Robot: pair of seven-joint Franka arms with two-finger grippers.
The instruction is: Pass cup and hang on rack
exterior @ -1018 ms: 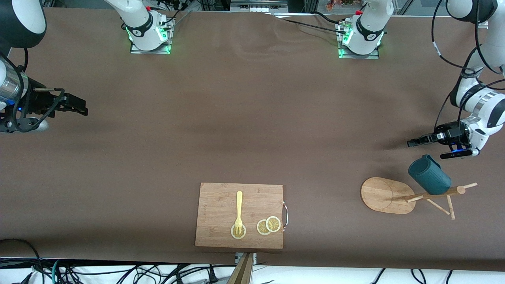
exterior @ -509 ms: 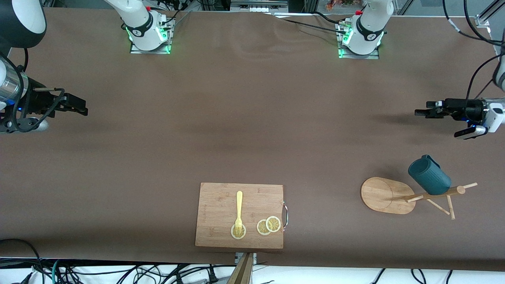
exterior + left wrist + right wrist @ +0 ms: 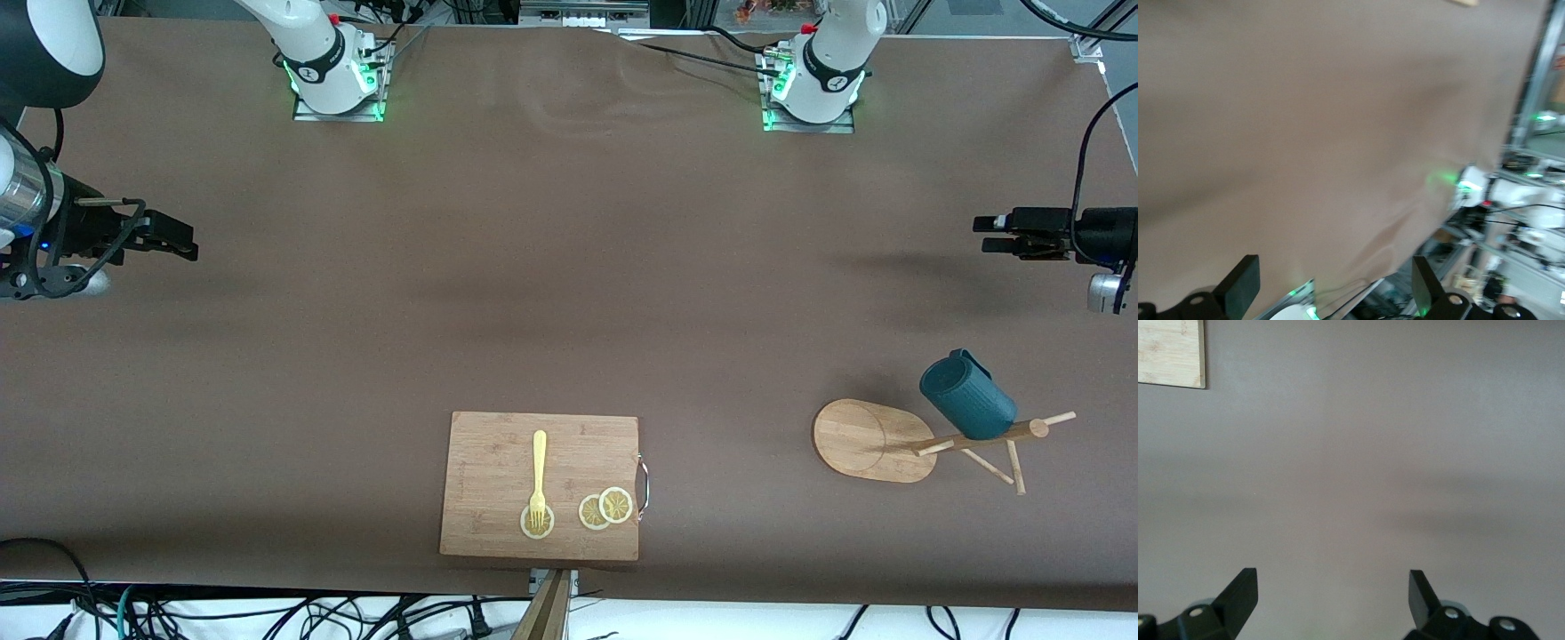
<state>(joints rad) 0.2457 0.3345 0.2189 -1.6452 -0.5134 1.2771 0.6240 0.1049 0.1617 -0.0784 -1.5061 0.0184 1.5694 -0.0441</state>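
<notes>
Front view: the cup [image 3: 967, 395], dark teal, hangs on a peg of the rack [image 3: 898, 439] with its handle uppermost. That rack stands at the left arm's end of the table [image 3: 551, 267], its oval base flat on the brown cloth, its pole and thin pegs seen from above. The left gripper [image 3: 983, 236] is up in the air over bare cloth at that same end, well apart from the cup and touching nothing; cup and rack both lie nearer to the front camera than the patch of table beneath this gripper. Its fingers stand wide apart and hold nothing, as the left wrist view confirms, where only blurred cloth and a robot base appear between the two fingertips [image 3: 1243, 288]. The right gripper [image 3: 188, 244] waits over the table's other end, likewise spread and empty, far from the cup. A cutting board [image 3: 540, 485] lies midway along the table's near edge, carrying a yellow fork [image 3: 538, 478] and lemon slices [image 3: 606, 508]; one corner of the board shows in the right wrist view.
</notes>
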